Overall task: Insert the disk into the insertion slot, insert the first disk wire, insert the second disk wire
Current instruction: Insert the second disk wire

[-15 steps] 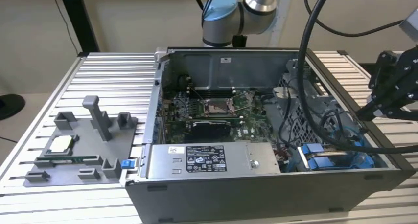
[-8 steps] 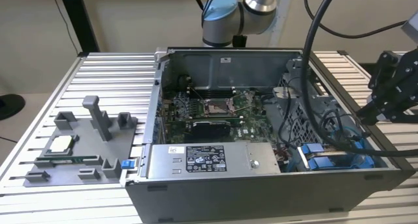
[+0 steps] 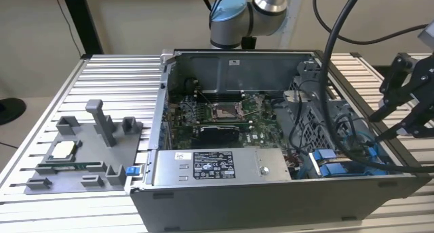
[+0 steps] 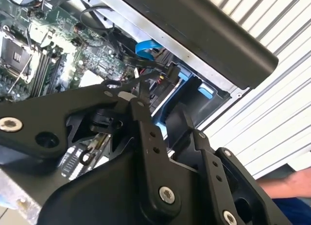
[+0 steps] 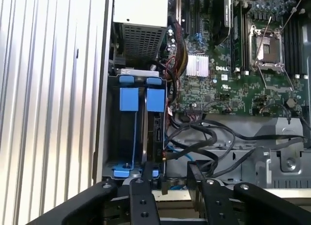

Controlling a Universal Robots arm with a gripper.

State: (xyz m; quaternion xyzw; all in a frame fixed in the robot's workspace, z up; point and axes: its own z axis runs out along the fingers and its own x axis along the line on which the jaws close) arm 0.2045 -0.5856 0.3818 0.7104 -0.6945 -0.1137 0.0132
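Evidently the pincer (image 3: 377, 126) hangs over the corner of the open computer case (image 3: 271, 202) at the exterior view's right. Its black fingers are spread wide and hold nothing. That view also takes in the whole ribbed metal surface (image 3: 115, 85), the grey power-supply box (image 3: 217, 167) along the case's near wall, a grey parts fixture (image 3: 81, 159) well apart at the exterior view's left, and the arm's base joint (image 3: 237, 14) behind the case.

The first wrist view looks straight down into the drive cage (image 5: 112, 123), with the two fingers (image 5: 141, 196) framing an empty gap just above it. Two blue carrier tabs sit side by side there. The disk (image 5: 155, 130) stands on edge under the tab nearer the motherboard (image 5: 252, 55), seated in its slot, with its dark end face turned up to the camera. The carrier (image 5: 129, 98) beside it, against the case wall, looks hollow. A tangle of black and blue cables (image 5: 204, 147) lies just beside the disk's end; I cannot tell whether any of them is plugged in.

The second wrist view looks past the pincer's linkage from the side. It catches a blue flat cable (image 4: 146, 50) curling over the cage, the case's dark rim (image 4: 209, 35), and a person's arm (image 4: 286, 183) low at the edge of the surface.
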